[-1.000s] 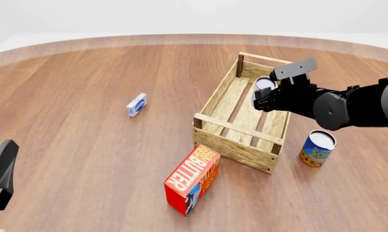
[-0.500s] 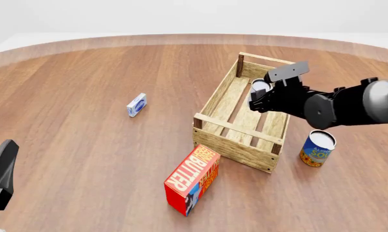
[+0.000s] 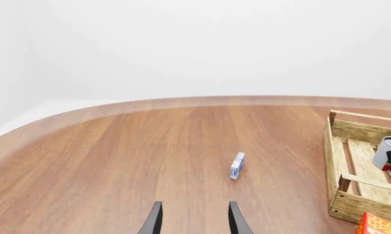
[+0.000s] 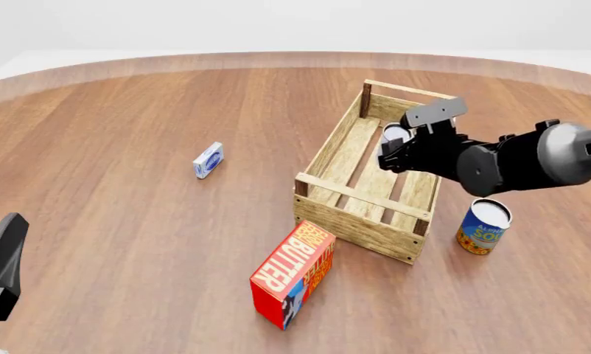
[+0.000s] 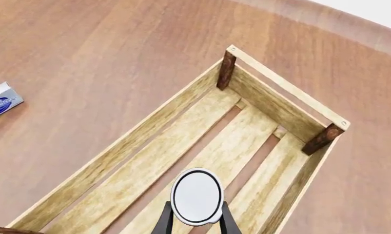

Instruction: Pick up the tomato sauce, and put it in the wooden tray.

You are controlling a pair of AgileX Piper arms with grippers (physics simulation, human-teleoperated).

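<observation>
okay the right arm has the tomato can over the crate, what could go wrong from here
Two risks, as a judgement.

1. The tomato sauce, held by the right gripper, hangs above the slatted floor of the wooden tray. If released from here it may tip or roll, and a slat gap could tilt it.

2. The gripper sits between the tray's side walls, so a sideways pull-out might knock a wall.

Hidden and cut-off parts

The tomato sauce (image 4: 396, 135) label hides behind the right pincer (image 4: 392, 156); the butter box (image 3: 380, 225) is clipped at lower right.
</observation>
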